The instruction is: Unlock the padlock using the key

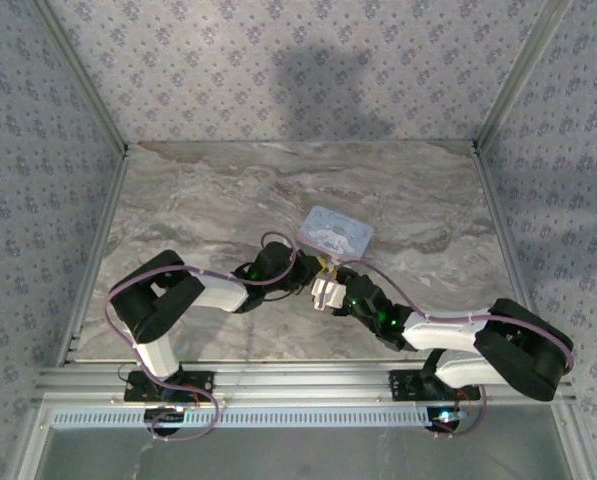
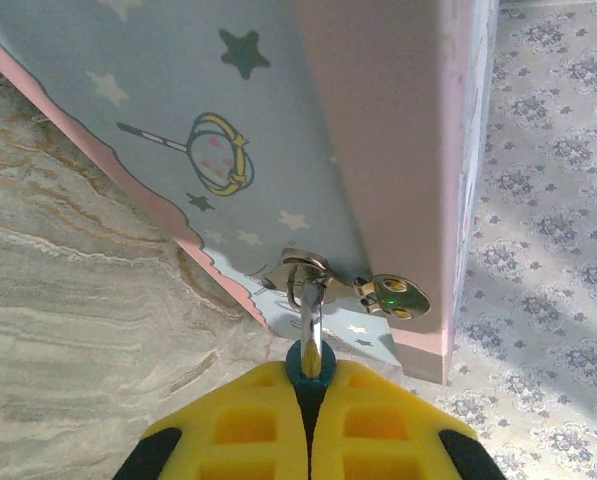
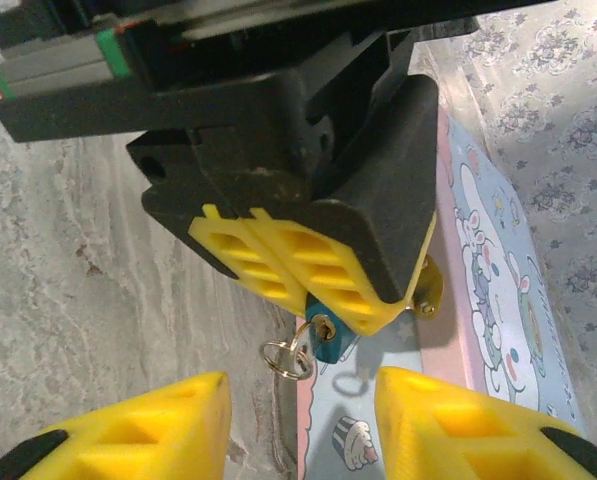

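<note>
Padlock [image 3: 327,338]: small blue body with a brass keyhole face and a silvery shackle [image 2: 311,310] through the box's metal hasp [image 2: 393,296]. Your left gripper [image 2: 310,376] pinches it between ribbed yellow fingers [image 3: 278,262], which hide most of the body. Right gripper [image 3: 303,405]: fingers spread wide, just short of the padlock. Thin wire ring [image 3: 284,358] beside the keyhole, and whether a key hangs there is too small to tell; glossy pastel box [image 2: 178,100], cut off, stands on the veined marble tabletop [image 2: 68,330].

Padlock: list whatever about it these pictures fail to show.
Left wrist view: padlock body mostly buried in the shut left gripper.
Right wrist view: shackle hidden behind the left gripper; whether the ring carries a key is unclear.
Top view: padlock too small to pick out beside the box.
</note>
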{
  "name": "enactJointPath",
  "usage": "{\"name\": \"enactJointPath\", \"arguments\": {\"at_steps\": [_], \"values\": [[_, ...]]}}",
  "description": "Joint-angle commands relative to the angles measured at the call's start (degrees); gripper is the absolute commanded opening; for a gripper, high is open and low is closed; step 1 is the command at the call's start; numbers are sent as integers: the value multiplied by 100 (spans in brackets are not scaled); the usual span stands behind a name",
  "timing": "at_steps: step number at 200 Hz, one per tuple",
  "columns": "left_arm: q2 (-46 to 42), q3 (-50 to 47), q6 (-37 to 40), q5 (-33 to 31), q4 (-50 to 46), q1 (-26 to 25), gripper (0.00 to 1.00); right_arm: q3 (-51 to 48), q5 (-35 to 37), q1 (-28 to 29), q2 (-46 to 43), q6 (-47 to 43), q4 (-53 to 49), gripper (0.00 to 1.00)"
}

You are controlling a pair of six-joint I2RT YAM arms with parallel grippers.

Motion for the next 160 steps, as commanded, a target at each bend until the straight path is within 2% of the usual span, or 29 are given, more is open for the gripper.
{"name": "enactJointPath", "arguments": {"at_steps": [1, 83, 160], "values": [[-219, 36, 23, 61, 124, 34, 0, 120, 39, -42, 66, 111, 181, 40], [-190, 63, 3, 93, 127, 34, 0, 253, 92, -60, 349, 48, 273, 26], [-181, 71, -12, 120, 144, 40, 0, 341, 506, -84, 499, 255, 576, 3]]}}
